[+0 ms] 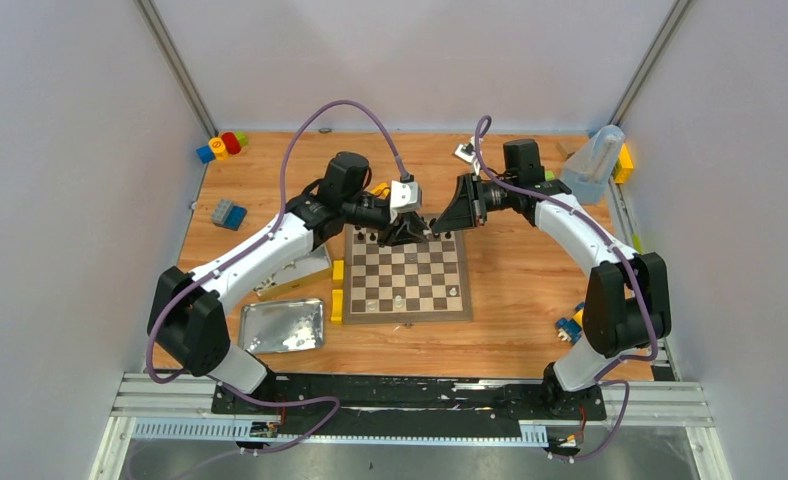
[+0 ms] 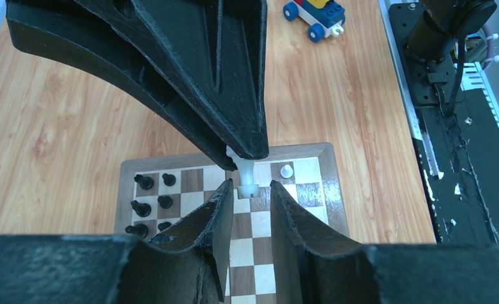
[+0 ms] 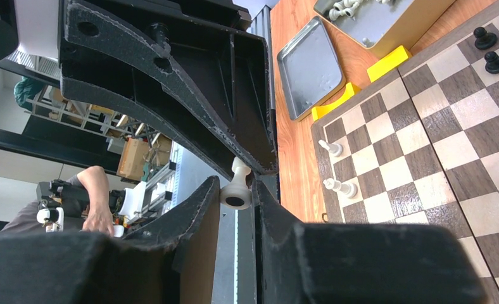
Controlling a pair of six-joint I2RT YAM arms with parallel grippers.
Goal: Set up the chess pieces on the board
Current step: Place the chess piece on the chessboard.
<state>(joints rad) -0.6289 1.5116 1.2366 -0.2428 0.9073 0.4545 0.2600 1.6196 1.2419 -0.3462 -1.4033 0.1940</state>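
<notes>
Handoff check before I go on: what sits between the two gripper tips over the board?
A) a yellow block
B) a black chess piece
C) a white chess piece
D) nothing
C: a white chess piece is held at the tip of the right gripper, with the fingers of the left gripper on either side of it, above the board.

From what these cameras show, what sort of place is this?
Probably a robot lab test cell: plain grey panel walls enclose a wooden table with two bolted arms, and the right wrist view shows a person beside workshop shelving beyond.
</notes>
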